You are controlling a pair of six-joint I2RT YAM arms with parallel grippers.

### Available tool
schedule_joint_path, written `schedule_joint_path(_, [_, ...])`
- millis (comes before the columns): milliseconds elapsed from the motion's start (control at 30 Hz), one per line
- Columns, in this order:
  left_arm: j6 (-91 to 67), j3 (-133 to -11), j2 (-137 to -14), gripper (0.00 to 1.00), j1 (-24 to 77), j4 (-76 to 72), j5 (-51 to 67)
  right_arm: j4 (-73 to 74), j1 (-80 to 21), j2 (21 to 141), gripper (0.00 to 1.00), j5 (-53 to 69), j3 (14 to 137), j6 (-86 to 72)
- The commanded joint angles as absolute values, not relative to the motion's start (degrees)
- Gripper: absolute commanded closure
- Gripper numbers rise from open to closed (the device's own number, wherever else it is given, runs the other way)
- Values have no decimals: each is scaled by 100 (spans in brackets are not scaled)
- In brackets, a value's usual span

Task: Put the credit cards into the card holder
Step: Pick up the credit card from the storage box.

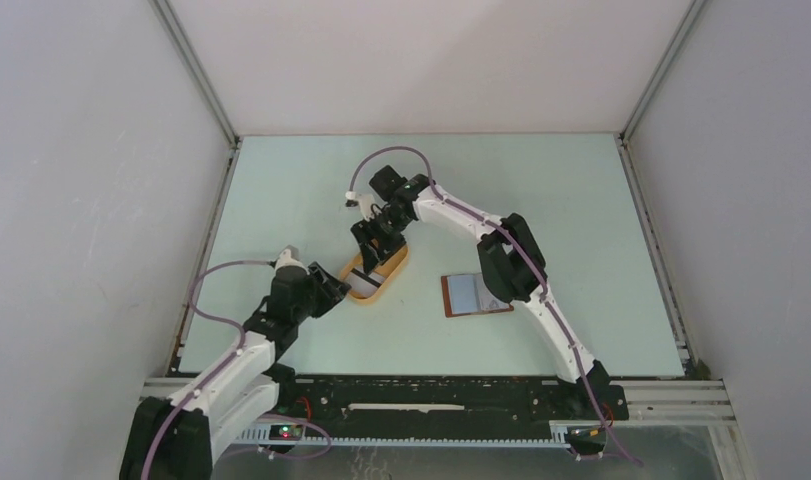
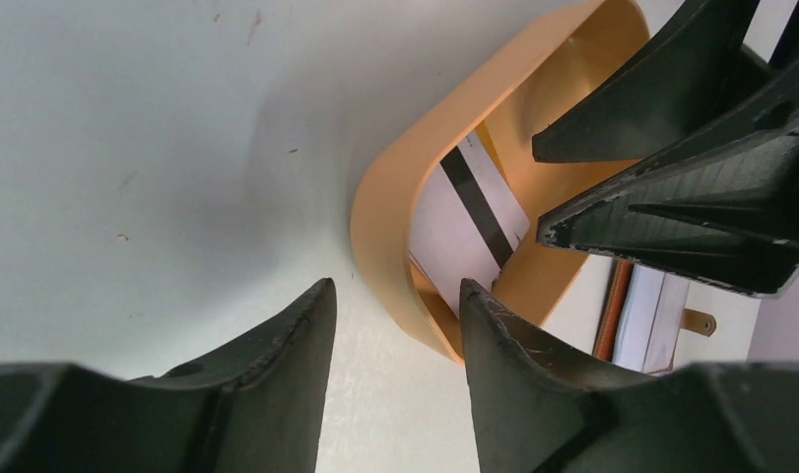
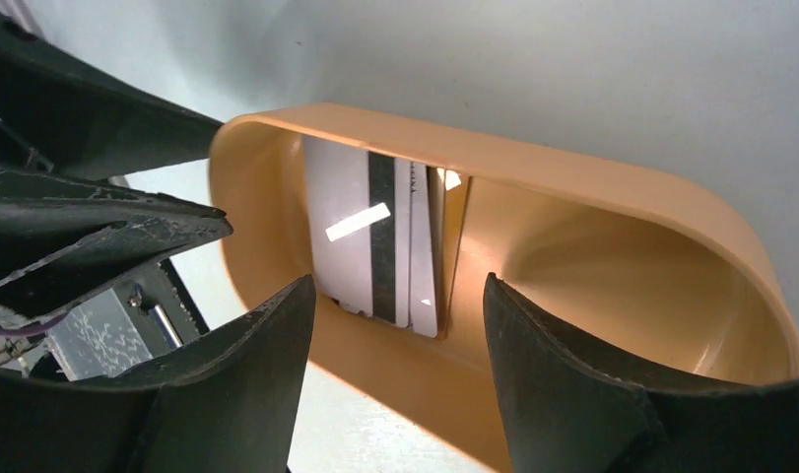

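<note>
Hovering over the orange tray [image 3: 592, 182], the right tool [image 3: 390, 286] is standing open and empty, jaws framing the credit cards [image 3: 375, 236] inside. The left tool [image 2: 397, 286], open too, is straddling the tray's end wall, likely steadying it. The card holder [image 1: 476, 294] is lying unfolded on the worktop [image 1: 311, 180] nearby.

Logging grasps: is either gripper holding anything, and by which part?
Nothing held. The left gripper and right gripper both stand open at the orange tray, the credit cards lying inside it.

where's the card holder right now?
Top view: the card holder lies open on the table, right of the orange tray, its right edge partly hidden by the right arm.
</note>
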State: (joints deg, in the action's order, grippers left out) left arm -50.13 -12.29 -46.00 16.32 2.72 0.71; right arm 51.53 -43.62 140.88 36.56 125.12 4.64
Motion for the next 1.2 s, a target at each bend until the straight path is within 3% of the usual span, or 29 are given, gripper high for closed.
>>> schedule_joint_path(0, [-5019,-1160,-5000,49,1591,-298,106,5131,-4501,14228,27,3363,12791,131])
schedule_joint_path(433, [-4834,-1346,-5604,69,1591,-535,329,5008,-4730,14337,29,4161,12480,-201])
schedule_joint_path(1167, [-4938,-1345,-5432,74,1591,-438,299,3982,-4536,13494,37,5721,11567,-1447])
